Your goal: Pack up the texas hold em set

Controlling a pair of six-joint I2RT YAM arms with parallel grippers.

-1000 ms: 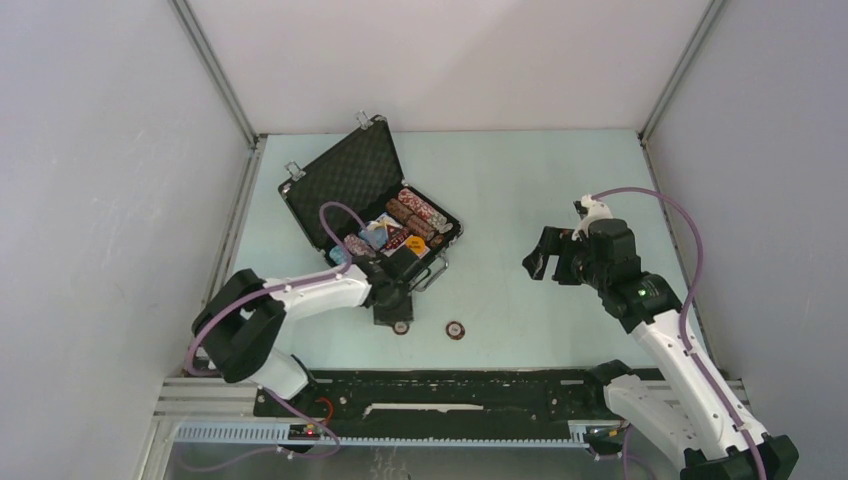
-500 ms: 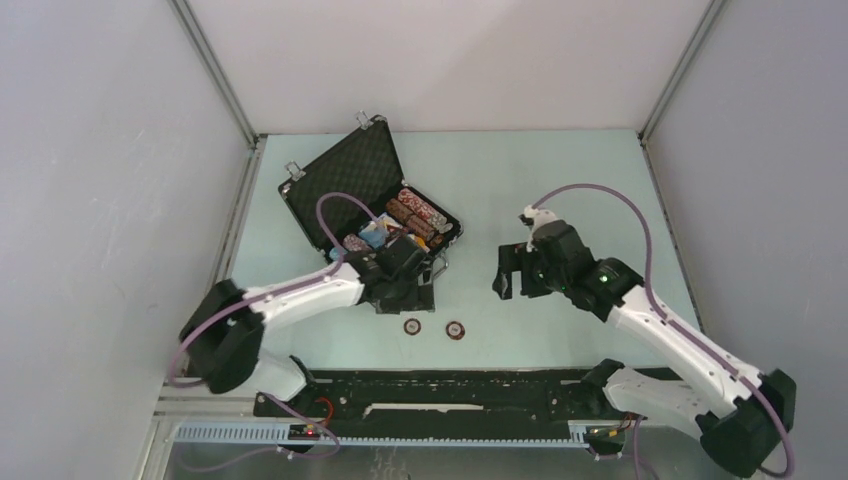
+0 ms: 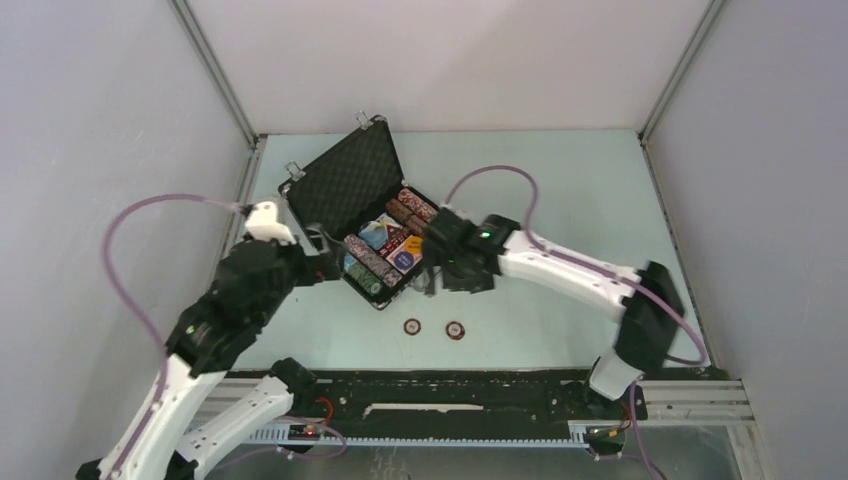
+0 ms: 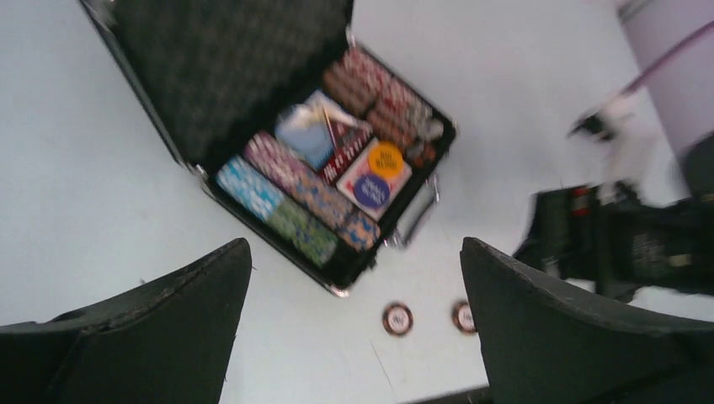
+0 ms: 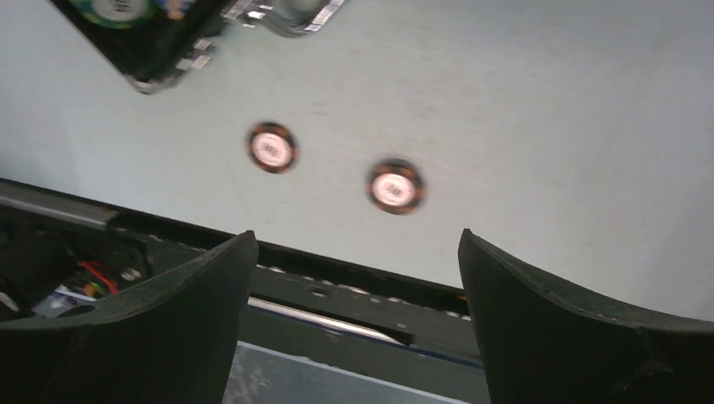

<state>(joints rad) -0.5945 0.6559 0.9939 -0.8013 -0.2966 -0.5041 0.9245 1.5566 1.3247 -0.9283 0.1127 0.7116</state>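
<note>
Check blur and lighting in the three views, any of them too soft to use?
Top external: mostly sharp, evenly lit, no hard shadows around the case. Left wrist: motion-blurred throughout, the right arm smeared worst. Right wrist: the two loose chips slightly smeared, their faces unreadable. No glare in any view.

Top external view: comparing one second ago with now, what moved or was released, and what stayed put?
The left gripper lifted off the left loose chip, opened and drew back leftward. The right gripper swung left to beside the case, open. The case and the right loose chip stayed put.
</note>
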